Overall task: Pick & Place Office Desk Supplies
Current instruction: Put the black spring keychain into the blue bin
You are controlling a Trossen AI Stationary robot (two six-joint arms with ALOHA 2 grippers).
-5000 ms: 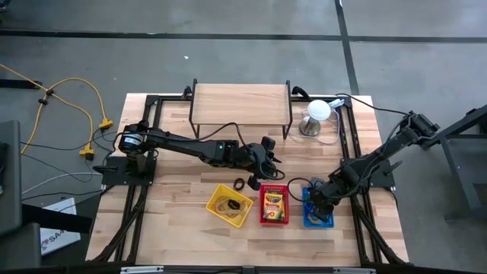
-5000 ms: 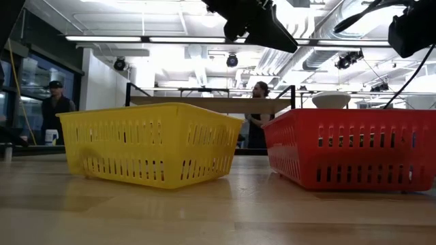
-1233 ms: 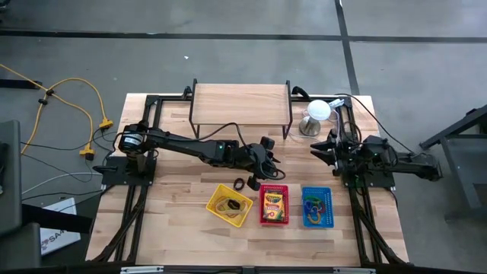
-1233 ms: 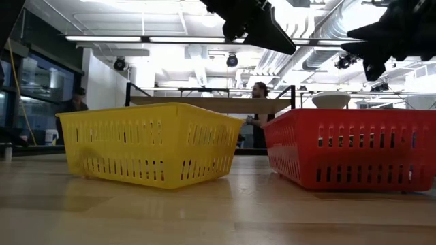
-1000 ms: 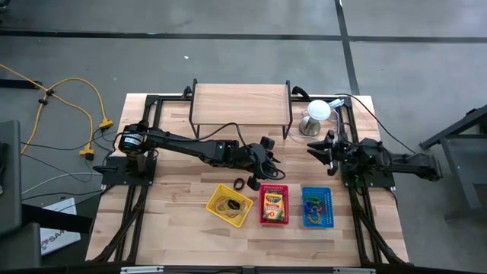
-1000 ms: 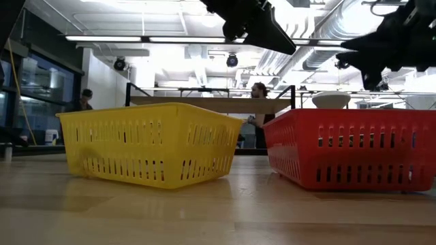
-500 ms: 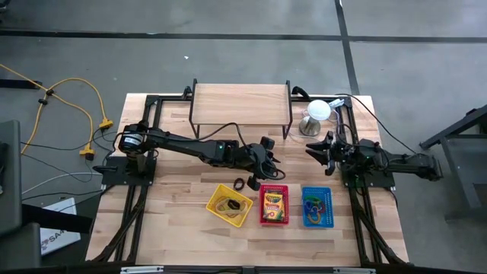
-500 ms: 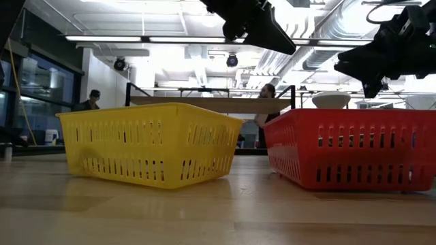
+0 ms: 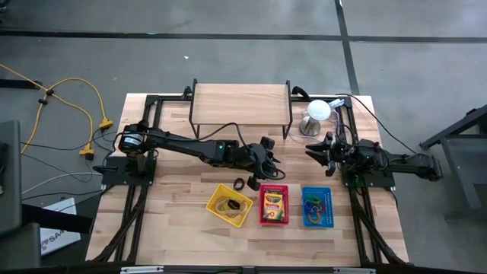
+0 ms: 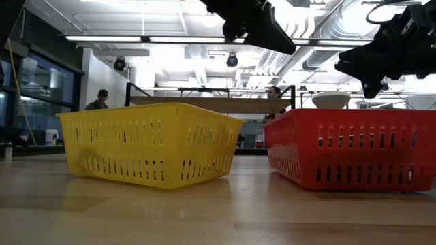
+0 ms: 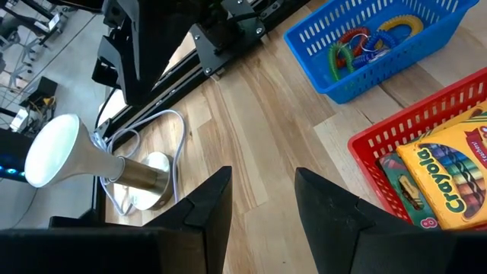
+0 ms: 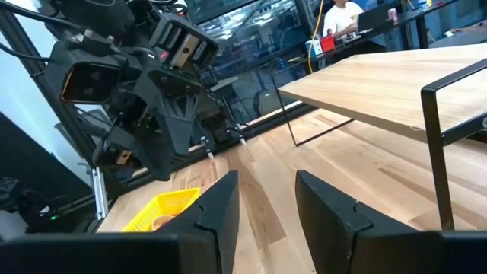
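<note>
Three baskets — yellow bands, red crayons, blue rings.

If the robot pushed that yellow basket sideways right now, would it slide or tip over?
Probably slide. The yellow basket sits low and wide, flat on the wooden table, so tipping seems unlikely. Its slotted walls look like thin plastic, and it holds only a few rubber bands, so it is likely light and would move at a gentle push, perhaps skewing rather than travelling straight.
</note>
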